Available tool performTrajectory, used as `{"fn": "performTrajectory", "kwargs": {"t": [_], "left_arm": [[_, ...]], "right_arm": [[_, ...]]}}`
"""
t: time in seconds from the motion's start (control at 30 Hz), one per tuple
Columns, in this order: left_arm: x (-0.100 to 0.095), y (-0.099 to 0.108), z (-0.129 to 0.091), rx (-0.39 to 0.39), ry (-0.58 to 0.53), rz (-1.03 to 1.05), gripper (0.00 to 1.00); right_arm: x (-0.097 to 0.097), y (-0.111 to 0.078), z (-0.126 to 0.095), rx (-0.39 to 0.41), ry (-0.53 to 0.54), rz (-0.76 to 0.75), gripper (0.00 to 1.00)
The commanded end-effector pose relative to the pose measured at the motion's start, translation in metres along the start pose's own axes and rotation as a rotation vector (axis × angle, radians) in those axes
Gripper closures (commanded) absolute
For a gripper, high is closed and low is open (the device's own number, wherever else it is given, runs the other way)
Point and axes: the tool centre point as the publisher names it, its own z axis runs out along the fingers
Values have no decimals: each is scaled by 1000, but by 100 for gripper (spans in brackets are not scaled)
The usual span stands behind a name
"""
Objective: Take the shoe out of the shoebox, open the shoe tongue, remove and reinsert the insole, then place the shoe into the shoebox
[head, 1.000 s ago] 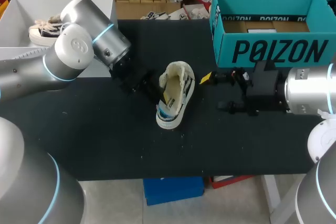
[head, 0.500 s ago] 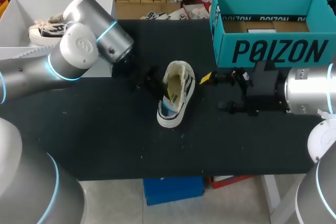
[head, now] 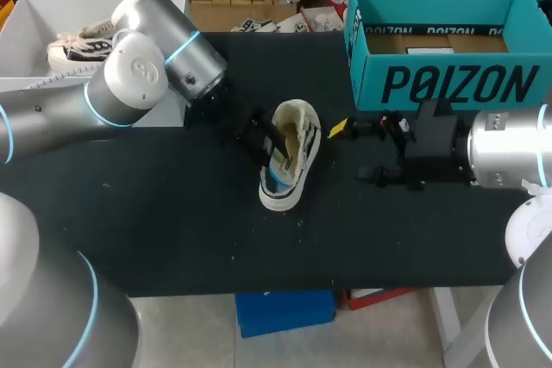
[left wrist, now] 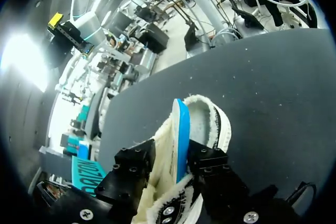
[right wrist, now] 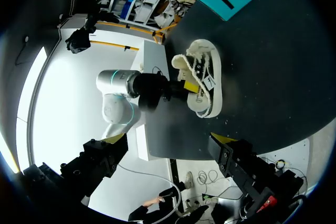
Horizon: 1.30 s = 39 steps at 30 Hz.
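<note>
A cream low sneaker (head: 291, 161) stands on its sole in the middle of the black table (head: 155, 230). My left gripper (head: 264, 138) reaches into its opening from the left. In the left wrist view its black fingers (left wrist: 137, 164) stand apart, with the blue insole (left wrist: 181, 129) on edge and the side wall of the shoe (left wrist: 207, 121) between them; the yellow tips are hidden. The teal shoebox (head: 444, 84) stands open at the back right. My right gripper (head: 354, 152) hangs open just right of the shoe, holding nothing, with the shoe (right wrist: 203, 85) ahead of its fingers.
A white bin (head: 26, 84) holding another sneaker (head: 73, 47) stands at the back left, behind my left arm (head: 129, 84). Bare black table stretches along the front edge.
My left arm has moved right and pushed its gripper into the shoe, and its fingers have spread apart. The shoe shifted slightly. The right arm has kept still.
</note>
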Motion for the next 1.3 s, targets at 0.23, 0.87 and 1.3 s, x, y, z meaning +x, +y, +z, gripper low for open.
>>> {"fn": "performTrajectory", "kwargs": {"t": [0.23, 0.87, 1.3], "left_arm": [[2, -23, -9, 10, 4, 17, 62], [8, -18, 3, 19, 88, 8, 100], [7, -31, 4, 47, 86, -34, 9]], "right_arm": [[0, 0, 1, 1, 0, 0, 0], [0, 0, 1, 1, 0, 0, 0], [0, 0, 1, 1, 0, 0, 0]]}}
